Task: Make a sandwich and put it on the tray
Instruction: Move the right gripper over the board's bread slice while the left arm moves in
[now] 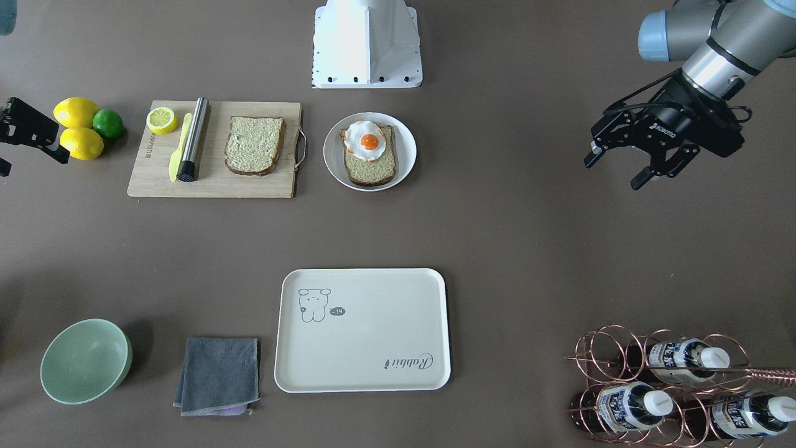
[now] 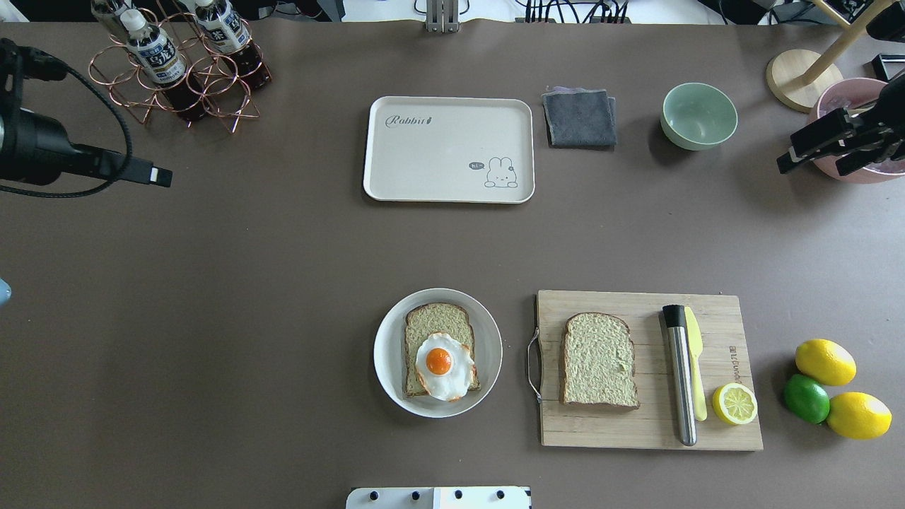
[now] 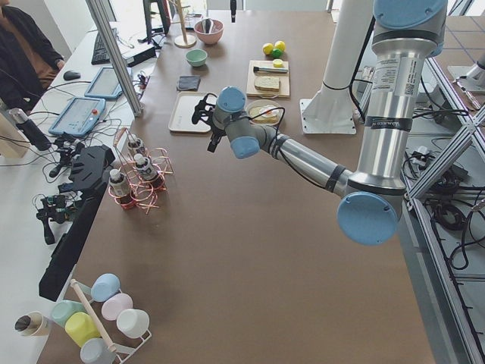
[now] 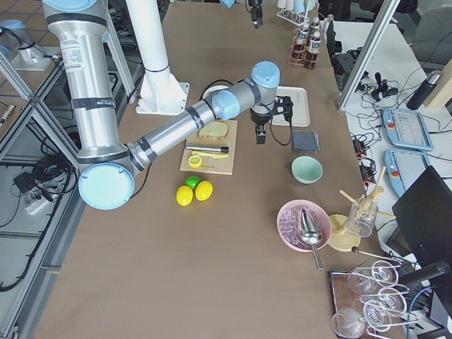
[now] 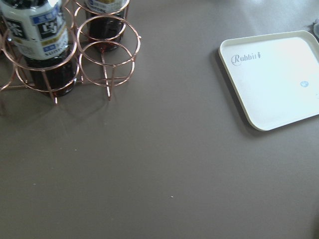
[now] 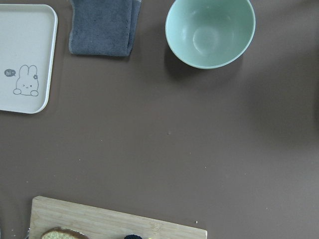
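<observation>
Nearest the front camera lay the tray (image 1: 373, 367), well apart from the makings: the lower slice (image 1: 373, 171) under the fried egg (image 1: 367, 140) on the plate (image 1: 333, 155), and the bare slice (image 1: 255, 145) on the cutting board (image 1: 211, 183) just beside it. The left gripper (image 1: 612, 174) and right gripper (image 2: 811, 170) both hung off to the sides, fingers apart, holding nothing. Best bet, I judged, was for the right one to pinch the bare slice by its crust, keep it level, and land it square over the egg.

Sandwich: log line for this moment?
egg atop slice on plate | second slice on cutting board | tray bare | left claw open, away | right claw open, away
</observation>
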Motion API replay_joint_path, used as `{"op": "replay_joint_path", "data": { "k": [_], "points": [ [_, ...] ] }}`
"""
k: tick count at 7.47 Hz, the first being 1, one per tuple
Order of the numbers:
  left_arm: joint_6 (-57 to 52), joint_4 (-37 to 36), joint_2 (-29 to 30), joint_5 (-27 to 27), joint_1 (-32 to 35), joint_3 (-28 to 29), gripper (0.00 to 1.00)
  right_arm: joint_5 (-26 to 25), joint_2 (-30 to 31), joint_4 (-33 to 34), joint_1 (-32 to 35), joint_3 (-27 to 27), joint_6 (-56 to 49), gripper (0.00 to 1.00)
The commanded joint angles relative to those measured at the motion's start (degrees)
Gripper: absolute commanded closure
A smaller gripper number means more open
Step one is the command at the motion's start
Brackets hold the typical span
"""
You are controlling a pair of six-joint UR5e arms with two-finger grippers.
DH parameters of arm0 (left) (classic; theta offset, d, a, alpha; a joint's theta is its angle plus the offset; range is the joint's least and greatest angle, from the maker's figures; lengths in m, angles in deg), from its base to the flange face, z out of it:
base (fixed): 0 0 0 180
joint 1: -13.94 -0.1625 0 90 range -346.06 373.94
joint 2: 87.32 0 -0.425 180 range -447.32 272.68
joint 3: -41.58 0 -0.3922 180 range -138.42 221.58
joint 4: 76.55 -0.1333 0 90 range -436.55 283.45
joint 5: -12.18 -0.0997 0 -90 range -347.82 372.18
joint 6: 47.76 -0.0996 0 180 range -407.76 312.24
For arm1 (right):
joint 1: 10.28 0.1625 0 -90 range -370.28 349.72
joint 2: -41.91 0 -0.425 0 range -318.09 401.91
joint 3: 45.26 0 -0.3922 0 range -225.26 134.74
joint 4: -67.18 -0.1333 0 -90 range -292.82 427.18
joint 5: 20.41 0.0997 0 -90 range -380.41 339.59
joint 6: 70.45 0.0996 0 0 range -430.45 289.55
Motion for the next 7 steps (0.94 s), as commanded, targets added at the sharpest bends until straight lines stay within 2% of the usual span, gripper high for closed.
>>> {"op": "replay_joint_path", "data": {
  "k": [1,2,3,4,5,7],
  "points": [
    [12.34,-0.61,3.76,-13.28,-10.89,-1.24,0.02,-0.3,1.67,-16.68,-5.9,1.73,10.41,0.0],
    [16.3,-2.01,6.22,-13.48,-12.14,-1.32,0.02,-2.3,3.86,-24.42,-7.92,3.06,16.35,0.0],
    [17.73,-2.55,7.46,-13.92,-12.76,-1.32,0.02,-6.67,4.93,-31.55,-11.68,4.2,23.28,0.0],
    [18.01,-2.64,7.47,-14.53,-12.94,-1.32,0.02,-9.76,5.11,-33.88,-15.81,4.21,27.79,0.0],
    [18.01,-2.73,7.38,-17.41,-14.07,-1.24,0.02,-12.4,5.11,-34.25,-19.51,4.21,28.35,0.0],
    [18.1,-2.73,7.47,-19.11,-15.75,-0.97,0.02,-14.97,5.11,-35.47,-25.05,4.21,32.55,0.0]
  ]
}}
